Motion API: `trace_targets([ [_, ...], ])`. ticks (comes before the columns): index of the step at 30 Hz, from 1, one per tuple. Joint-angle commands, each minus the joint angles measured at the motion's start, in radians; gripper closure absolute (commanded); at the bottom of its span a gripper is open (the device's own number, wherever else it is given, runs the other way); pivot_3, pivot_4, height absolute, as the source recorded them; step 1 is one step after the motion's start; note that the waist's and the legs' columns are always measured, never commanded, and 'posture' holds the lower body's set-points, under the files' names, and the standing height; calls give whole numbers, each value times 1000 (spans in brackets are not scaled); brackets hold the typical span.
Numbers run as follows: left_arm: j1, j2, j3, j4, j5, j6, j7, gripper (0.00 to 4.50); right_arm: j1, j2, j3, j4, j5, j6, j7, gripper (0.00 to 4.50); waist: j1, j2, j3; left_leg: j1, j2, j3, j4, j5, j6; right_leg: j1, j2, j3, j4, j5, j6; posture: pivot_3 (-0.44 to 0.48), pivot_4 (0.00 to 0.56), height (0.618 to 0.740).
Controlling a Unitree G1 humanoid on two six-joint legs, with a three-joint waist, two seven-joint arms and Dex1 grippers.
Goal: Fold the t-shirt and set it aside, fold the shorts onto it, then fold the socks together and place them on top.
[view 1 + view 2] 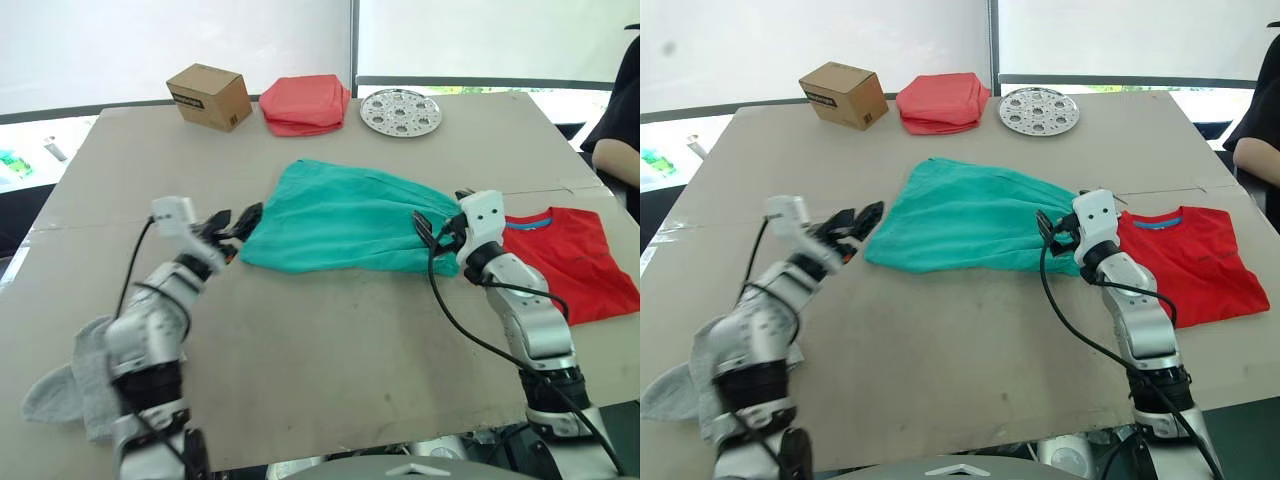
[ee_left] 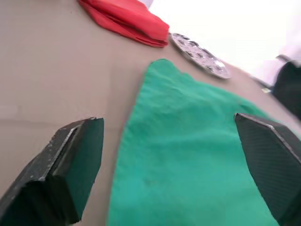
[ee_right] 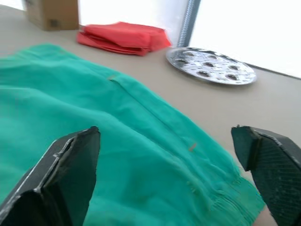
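Left gripper (image 1: 236,224) gaping wide at teal-green soft shorts' (image 1: 345,218) 9 o'clock edge, right gripper (image 1: 430,229) spreading open at 3 o'clock, bright red t-shirt (image 1: 563,253) lying beyond.

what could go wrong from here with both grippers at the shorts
1. The left gripper and right gripper, both open, sit at opposite edges of the shorts; uneven grasps could skew the fold.
2. The shorts' right edge lies close to the t-shirt, so the right gripper might snag it and disturb its fold.
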Motion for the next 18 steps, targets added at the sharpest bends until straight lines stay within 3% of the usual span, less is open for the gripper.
trace_targets([
  [1, 82, 16, 89, -129, -232, 165, 93, 63, 0, -29, -2, -104, 115, 13, 126, 14, 3, 0, 0, 0, 0, 0, 0, 0, 1, 0, 0, 0, 0, -1, 1, 0, 150, 740],
  [5, 222, -2, 69, -219, -331, 247, 199, 63, 29, -105, 10, -158, 194, 11, 279, 14, 13, 0, 0, 1, -1, 0, 0, -3, 5, 2, -1, 0, -2, -4, -1, 0, 150, 740],
  [8, 231, -79, 18, -241, -407, 261, 348, 63, 30, -130, 8, -158, 209, 9, 306, 14, 27, 0, 0, 1, -2, -1, 0, -3, 5, 2, -2, 0, -4, -4, -1, 0, 150, 740],
  [13, 127, -186, -26, -167, -436, 227, 609, 63, 41, -141, 11, -174, 223, 10, 330, 14, 37, 0, -1, 1, -2, -1, 1, -3, 4, 3, -1, 0, -4, -1, -5, 0, 150, 740],
  [18, -16, -282, -67, -58, -492, 195, 811, 63, 103, -217, 30, -264, 277, 2, 448, 14, 55, 0, -1, 0, -3, -1, 1, -2, 4, 3, -1, 0, -4, -1, -6, 0, 150, 740],
])
